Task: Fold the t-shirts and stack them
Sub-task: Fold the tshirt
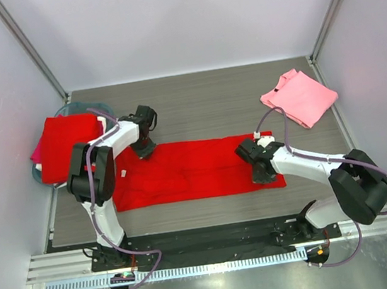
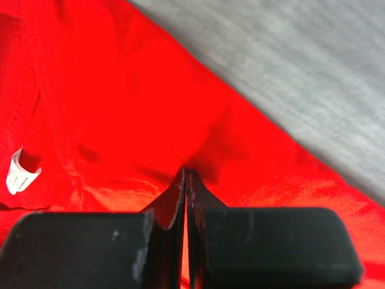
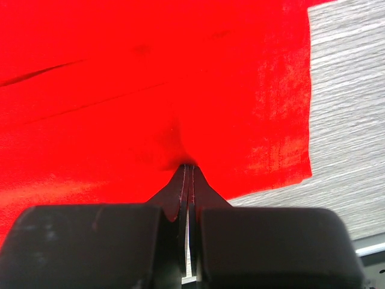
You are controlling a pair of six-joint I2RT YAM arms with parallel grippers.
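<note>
A bright red t-shirt (image 1: 190, 170) lies as a long flat band across the middle of the table. My left gripper (image 1: 144, 151) stands on its far left edge, shut, and the cloth (image 2: 138, 102) gathers into a small pucker at its tips (image 2: 187, 171). A white label (image 2: 21, 171) shows to the left. My right gripper (image 1: 262, 176) is at the shirt's right end, also shut, with red fabric (image 3: 150, 78) drawn up to its tips (image 3: 189, 165). A folded light pink t-shirt (image 1: 299, 97) lies at the back right.
A teal basin (image 1: 95, 104) at the far left holds a folded red shirt (image 1: 62, 147) over a magenta one (image 1: 35, 152). Grey wood-grain table (image 1: 202, 100) shows behind the shirt. White walls close three sides. A metal rail (image 1: 207, 246) runs along the near edge.
</note>
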